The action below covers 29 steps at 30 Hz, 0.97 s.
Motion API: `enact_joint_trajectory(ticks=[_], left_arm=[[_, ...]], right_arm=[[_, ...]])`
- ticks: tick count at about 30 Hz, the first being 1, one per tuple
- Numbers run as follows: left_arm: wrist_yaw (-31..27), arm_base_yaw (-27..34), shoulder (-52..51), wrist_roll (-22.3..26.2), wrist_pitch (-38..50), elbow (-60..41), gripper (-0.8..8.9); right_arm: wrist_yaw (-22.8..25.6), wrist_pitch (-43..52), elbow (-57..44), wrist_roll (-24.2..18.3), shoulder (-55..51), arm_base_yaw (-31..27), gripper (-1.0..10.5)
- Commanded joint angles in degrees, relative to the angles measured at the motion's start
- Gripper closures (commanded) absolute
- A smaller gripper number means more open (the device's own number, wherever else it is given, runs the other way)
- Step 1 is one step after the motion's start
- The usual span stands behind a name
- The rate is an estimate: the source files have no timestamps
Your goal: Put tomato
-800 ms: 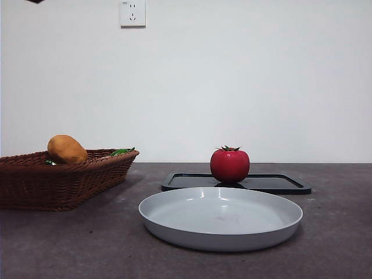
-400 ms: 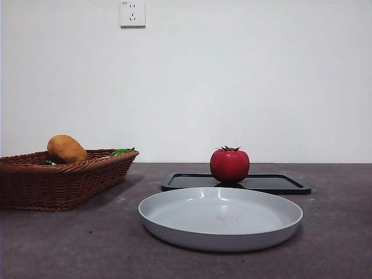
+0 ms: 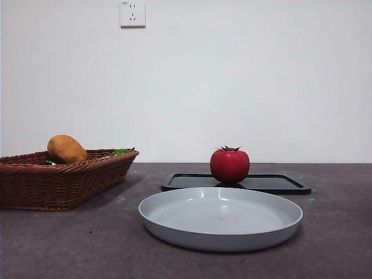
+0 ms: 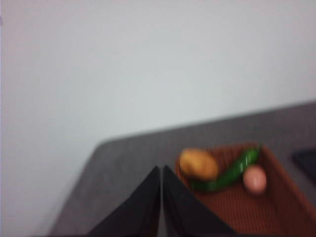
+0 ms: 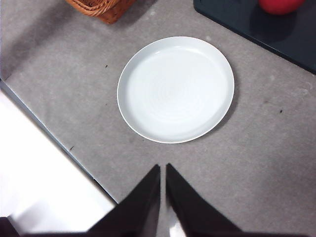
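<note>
no items moved, tomato (image 3: 229, 165) on black tray (image 3: 273, 183)

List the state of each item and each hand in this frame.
Round red tomato: upright on the black flat tray.
Grey round plate: empty.
Brown wicker basket: holds an orange-brown potato, a green pepper, a pinkish round item.
Left hand: shut, holding nothing.
Right hand: shut, holding nothing, above the table.
</note>
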Motion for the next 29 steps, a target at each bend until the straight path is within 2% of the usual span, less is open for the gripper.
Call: enact_joint_trajectory(ticks=[1,8,14,29], left_arm=[[-0.17,0.28,-2.47,0.2,0.52,-5.33,8.06],[-0.2,0.28,-8.48,-1.84,0.44,-16.98,8.06],[-0.17,0.28,-11.74,-2.89,0.44,-22.05,8.06],[-0.2,0.28,-12.72,-4.11,0.5,-24.81,8.06]], right_arm=[[-0.04,0.48,0.59,0.57,0.35,0.39,9.4],[-0.04,0.48,0.59,0.59,0.35,0.39,9.4],[-0.04,0.48,0.59,0.59,0.35,0.39,9.4],[-0.04,0.81,0.59,0.57,0.33,0.39,9.4]])
